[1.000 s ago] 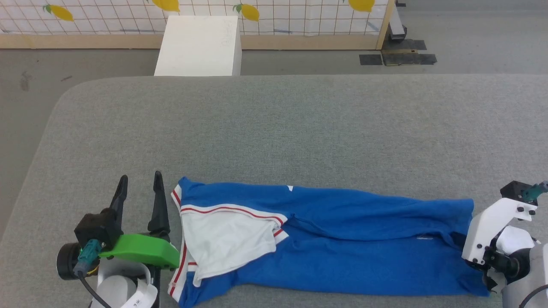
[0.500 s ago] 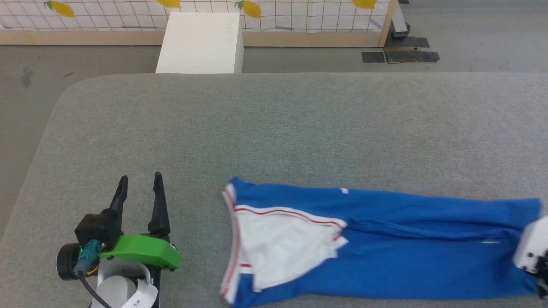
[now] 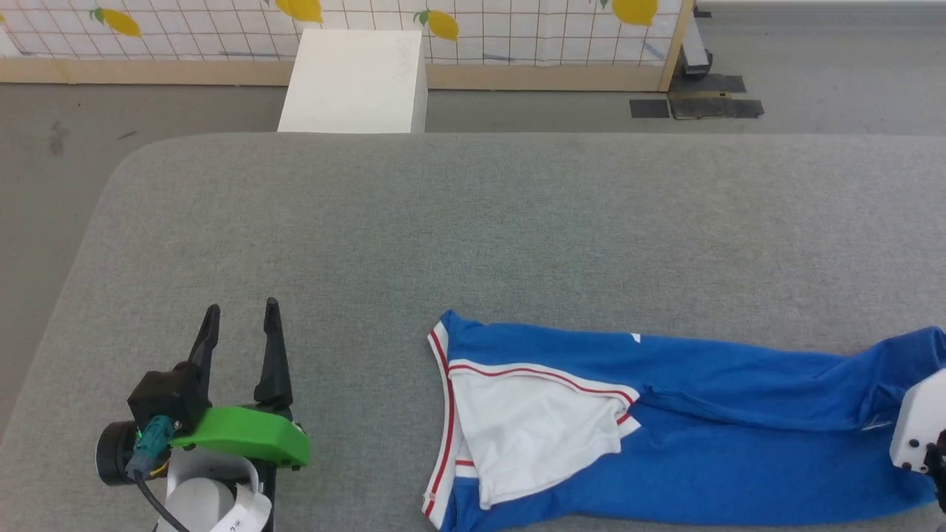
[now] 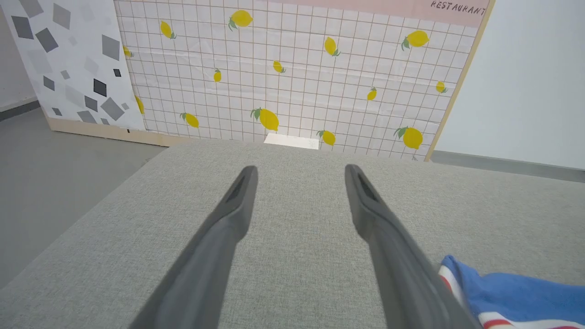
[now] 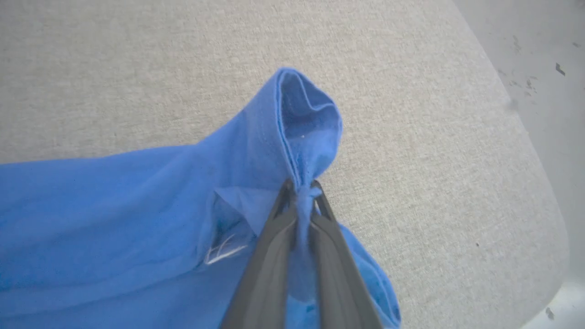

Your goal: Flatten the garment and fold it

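While we pinch one end, folding is well under way

As the garment (image 3: 665,443) lies folded in a strip along the near edge of the table (image 3: 473,222), our right gripper (image 5: 300,191) has its jaws clamped on a blue fold at its right end. Our left gripper (image 3: 240,318) hovers well apart, jaws wide and empty. Next, we judge, the right one must carry its end over towards the striped end to fold the cloth

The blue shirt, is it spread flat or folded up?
Folded over, not flat: the shirt lies as a long wrinkled strip, its white sleeve lying on top.
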